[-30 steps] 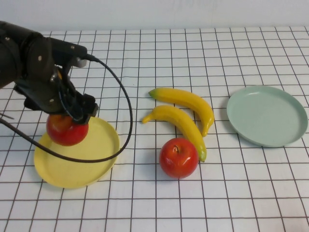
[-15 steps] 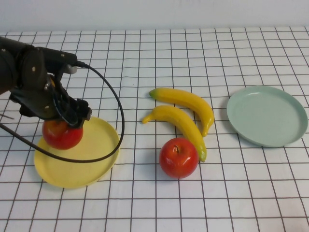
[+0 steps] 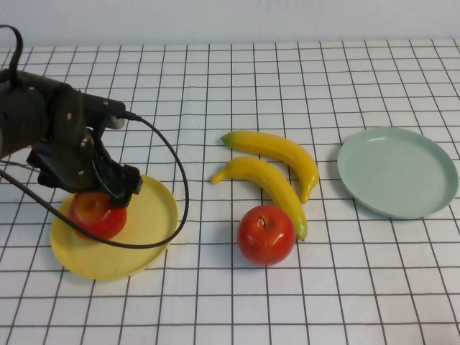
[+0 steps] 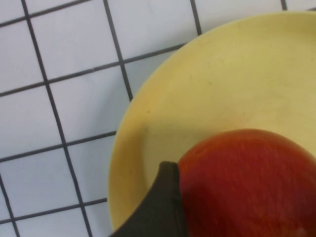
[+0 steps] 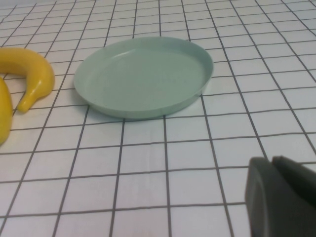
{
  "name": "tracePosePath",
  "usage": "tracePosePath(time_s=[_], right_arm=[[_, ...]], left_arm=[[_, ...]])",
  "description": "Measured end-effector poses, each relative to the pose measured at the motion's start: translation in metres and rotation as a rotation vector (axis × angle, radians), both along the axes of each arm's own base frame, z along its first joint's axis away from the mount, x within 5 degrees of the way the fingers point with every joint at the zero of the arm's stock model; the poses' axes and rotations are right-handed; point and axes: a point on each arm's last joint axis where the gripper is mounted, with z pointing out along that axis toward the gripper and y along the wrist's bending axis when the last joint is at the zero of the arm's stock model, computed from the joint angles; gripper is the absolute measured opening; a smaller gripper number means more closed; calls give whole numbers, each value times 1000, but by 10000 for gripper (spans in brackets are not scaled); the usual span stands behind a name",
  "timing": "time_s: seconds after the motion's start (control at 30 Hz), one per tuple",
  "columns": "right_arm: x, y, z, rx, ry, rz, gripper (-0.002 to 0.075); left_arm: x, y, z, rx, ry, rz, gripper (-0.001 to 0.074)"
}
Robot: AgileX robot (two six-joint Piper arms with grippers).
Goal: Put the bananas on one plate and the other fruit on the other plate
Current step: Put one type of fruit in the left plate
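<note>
My left gripper [image 3: 99, 198] is open around a red apple [image 3: 96, 214] that rests low on the yellow plate [image 3: 149, 215]. In the left wrist view one dark finger [image 4: 159, 207] stands beside the apple [image 4: 247, 182] over the plate [image 4: 207, 84]. A second red apple [image 3: 266, 234] sits on the table mid-front. Two yellow bananas [image 3: 282, 151] [image 3: 269, 185] lie side by side behind it. The pale green plate [image 3: 397, 171] is empty at the right, and it also shows in the right wrist view [image 5: 143, 74]. My right gripper [image 5: 282, 197] is shut, near that plate and out of the high view.
The table is a white cloth with a black grid. The left arm's black cable [image 3: 180, 180] loops over the yellow plate's right rim. One banana's tip [image 5: 34, 81] shows in the right wrist view beside the green plate.
My left gripper has come down with the apple, from above the yellow plate's left rim to low over the plate. The other fruit and the green plate have not moved.
</note>
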Motion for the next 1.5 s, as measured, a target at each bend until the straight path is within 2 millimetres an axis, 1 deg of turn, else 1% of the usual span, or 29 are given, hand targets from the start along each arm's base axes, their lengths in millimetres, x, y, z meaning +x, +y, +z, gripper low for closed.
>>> tracePosePath(time_s=[0.1, 0.17, 0.27, 0.33, 0.4, 0.5, 0.63, 0.77, 1.0, 1.1, 1.23, 1.37, 1.5], right_arm=[[0, 0, 0, 0, 0, 0, -15], [0, 0, 0, 0, 0, 0, -15], [0, 0, 0, 0, 0, 0, -15], [0, 0, 0, 0, 0, 0, -15], [0, 0, 0, 0, 0, 0, -15], [0, 0, 0, 0, 0, 0, -15], [0, 0, 0, 0, 0, 0, -15], [0, 0, 0, 0, 0, 0, -15], [0, 0, 0, 0, 0, 0, -15], [0, 0, 0, 0, 0, 0, -15], [0, 0, 0, 0, 0, 0, -15], [0, 0, 0, 0, 0, 0, -15], [0, 0, 0, 0, 0, 0, -15]], left_arm=[[-2, 1, 6, -4, -16, -1, 668], [-5, 2, 17, -8, -32, -2, 668], [-8, 2, 42, -30, -73, -3, 668], [-11, -1, 60, -89, -89, 6, 668], [-15, -8, 76, -183, -94, -11, 668], [-22, -30, 86, -260, -87, -152, 668], [-31, -67, 76, -258, -62, -317, 668], [-38, -103, 56, -217, -26, -442, 668], [-45, -149, 26, -174, 39, -562, 668], [-47, -163, 20, -166, 49, -597, 668], [-48, -175, 22, -166, 45, -630, 669], [-49, -180, 26, -169, 35, -646, 668], [-49, -184, 19, -162, 55, -654, 669]])
